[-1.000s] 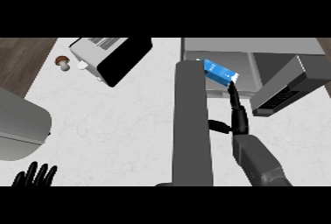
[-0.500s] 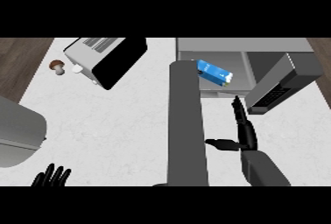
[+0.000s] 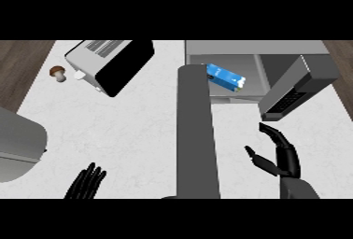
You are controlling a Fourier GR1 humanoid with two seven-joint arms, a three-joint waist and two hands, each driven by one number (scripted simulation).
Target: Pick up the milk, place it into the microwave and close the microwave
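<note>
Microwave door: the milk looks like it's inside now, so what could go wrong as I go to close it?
1. The milk carton lies tilted near the front edge of the microwave cavity; the closing door might catch it.
2. The right hand is open in front of the open door, so it may have to reach the door's outer side to push it.
3. The toaster sits to the left of the microwave, so a wide reach might bump it.

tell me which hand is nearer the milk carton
The right hand, open below the microwave where the blue milk carton sits. The left hand rests far off at the lower left.
</note>
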